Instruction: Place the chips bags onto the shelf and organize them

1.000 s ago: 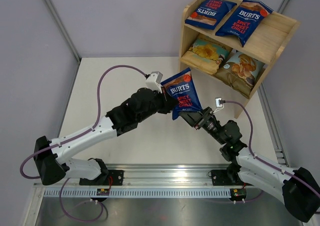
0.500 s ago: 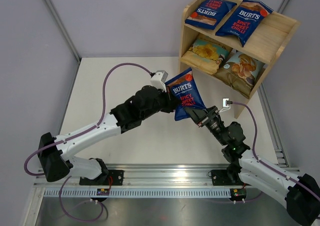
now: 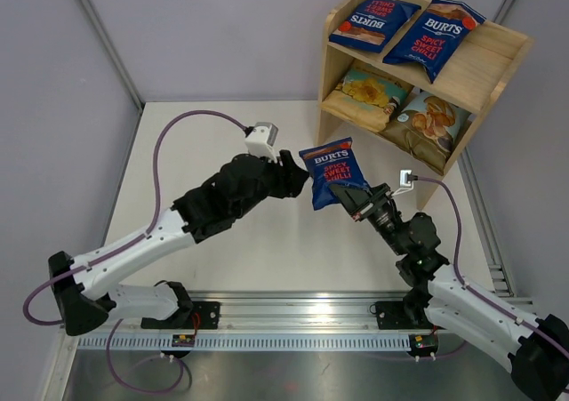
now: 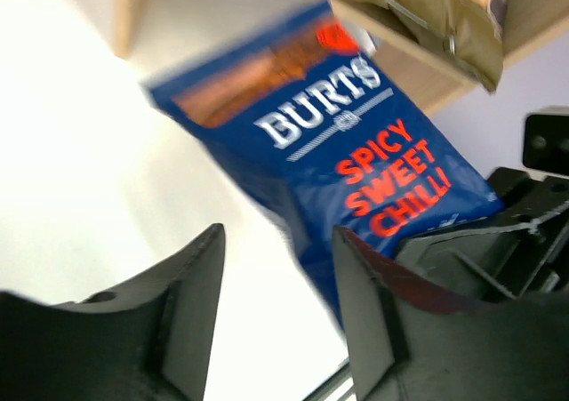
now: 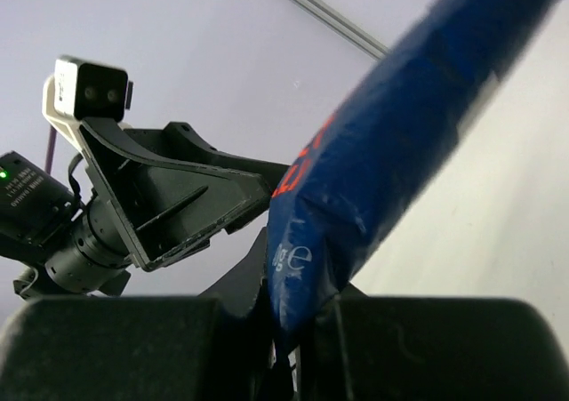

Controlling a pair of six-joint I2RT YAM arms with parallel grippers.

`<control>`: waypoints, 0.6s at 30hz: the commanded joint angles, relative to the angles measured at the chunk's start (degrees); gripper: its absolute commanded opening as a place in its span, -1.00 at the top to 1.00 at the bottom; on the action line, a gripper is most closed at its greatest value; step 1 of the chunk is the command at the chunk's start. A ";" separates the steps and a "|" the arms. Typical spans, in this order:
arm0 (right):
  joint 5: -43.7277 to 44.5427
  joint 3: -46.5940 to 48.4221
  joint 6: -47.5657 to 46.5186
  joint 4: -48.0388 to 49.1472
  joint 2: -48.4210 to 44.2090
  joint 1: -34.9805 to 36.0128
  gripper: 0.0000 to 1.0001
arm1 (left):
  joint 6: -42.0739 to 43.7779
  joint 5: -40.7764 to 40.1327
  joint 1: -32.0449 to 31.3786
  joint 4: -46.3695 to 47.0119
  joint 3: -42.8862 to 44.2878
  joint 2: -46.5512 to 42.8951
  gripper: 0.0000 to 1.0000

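Top external: Burts bag [image 3: 333, 172] aloft over counter [image 3: 222, 134], short of shelf [image 3: 498, 56].
Right claw [image 3: 353, 200]: pinching bag's lower corner.
Left claw [image 3: 298, 175]: spread, clear of bag.
Advice: carry high, lay label-up beside 2 bags [image 3: 373, 20] on top tier.

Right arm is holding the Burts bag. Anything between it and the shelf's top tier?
Nothing visible stands between the held Burts bag and the shelf. The open left gripper sits on the bag's other side, away from the shelf. The top tier already carries two Burts bags; bare wood shows at its right end.
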 commanded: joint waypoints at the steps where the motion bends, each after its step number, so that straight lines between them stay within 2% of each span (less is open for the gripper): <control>1: 1.52 4.51 -2.34 -0.50 -2.55 0.17 1.00 | 2.84 -10.67 -0.04 -2.39 -0.64 -8.26 -0.11; 5: 0.73 7.32 -1.72 -2.18 -2.82 0.26 1.00 | 4.60 -18.57 0.05 -10.01 -1.96 -13.28 -0.23; 11: -1.64 15.66 -3.91 -7.79 -2.03 0.26 1.00 | 5.39 -20.79 0.13 -19.09 -3.19 -19.95 -0.31; 15: 1.86 27.87 -8.13 -16.22 -0.72 0.26 1.00 | 6.88 -19.91 0.13 -25.32 -2.67 -23.38 -0.36; 18: 6.53 37.09 -9.79 -25.09 2.43 0.26 1.00 | 8.29 -18.95 0.14 -31.56 -1.79 -24.44 -0.54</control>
